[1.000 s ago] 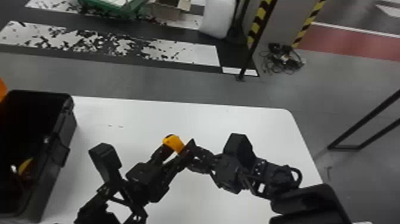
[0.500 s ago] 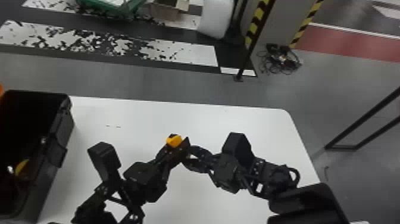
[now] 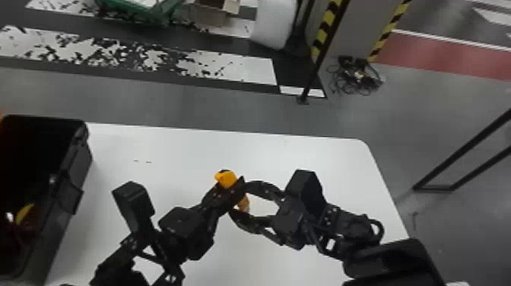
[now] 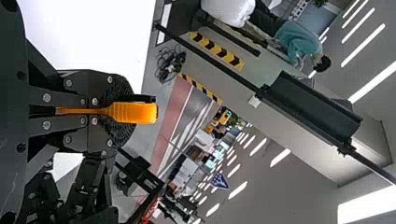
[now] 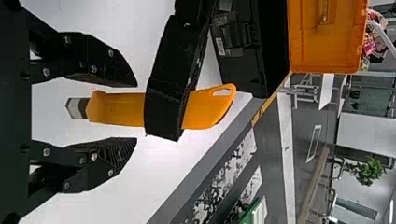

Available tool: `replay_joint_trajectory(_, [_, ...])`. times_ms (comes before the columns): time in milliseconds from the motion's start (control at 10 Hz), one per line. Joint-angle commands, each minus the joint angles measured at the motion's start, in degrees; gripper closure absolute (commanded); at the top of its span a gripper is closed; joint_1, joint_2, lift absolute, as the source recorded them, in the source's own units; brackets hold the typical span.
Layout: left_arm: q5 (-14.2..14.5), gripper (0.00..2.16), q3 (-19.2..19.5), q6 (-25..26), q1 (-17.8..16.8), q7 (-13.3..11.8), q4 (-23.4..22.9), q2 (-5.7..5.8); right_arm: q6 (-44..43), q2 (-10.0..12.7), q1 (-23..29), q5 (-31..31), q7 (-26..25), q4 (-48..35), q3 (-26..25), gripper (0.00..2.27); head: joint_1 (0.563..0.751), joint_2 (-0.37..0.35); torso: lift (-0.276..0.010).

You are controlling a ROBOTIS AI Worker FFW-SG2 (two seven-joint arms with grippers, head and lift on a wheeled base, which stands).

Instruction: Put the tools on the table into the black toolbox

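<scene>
Right end effector (image 3: 240,198) wider around orange tool (image 5: 119,108)

White, round-cornered table (image 3: 319,156), black toolbox (image 3: 57,228) on top.

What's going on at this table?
A robot's left tool grips an orange-handled item, while its right tool stands open around the grey-tipped end, not touching it. It may be a handover, though that's a guess. The open black toolbox sits to the robot's left, something yellow inside.
</scene>
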Motion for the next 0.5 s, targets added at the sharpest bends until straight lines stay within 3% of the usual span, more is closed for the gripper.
replay_joint_trajectory(0, [-0.6, 2.12, 0.0, -0.1, 0.2, -0.1, -0.5, 0.27, 1.7, 0.1, 1.2, -1.1, -0.1, -1.6, -1.0, 0.05, 0.695, -0.239, -0.039])
replay_joint_trajectory(100, [-0.8, 2.12, 0.4, -0.3, 0.3, -0.1, -0.8, 0.36, 1.9, 0.8, 2.1, -2.3, -0.1, -2.7, -2.3, 0.05, 0.695, -0.246, -0.039])
replay_joint_trajectory(400, [-5.1, 2.12, 2.0, -3.4, 0.8, 1.2, -2.1, 1.50, 1.2, 2.2, 6.6, -8.8, 0.0, -5.2, -8.4, 0.06, 0.695, -0.260, -0.039])
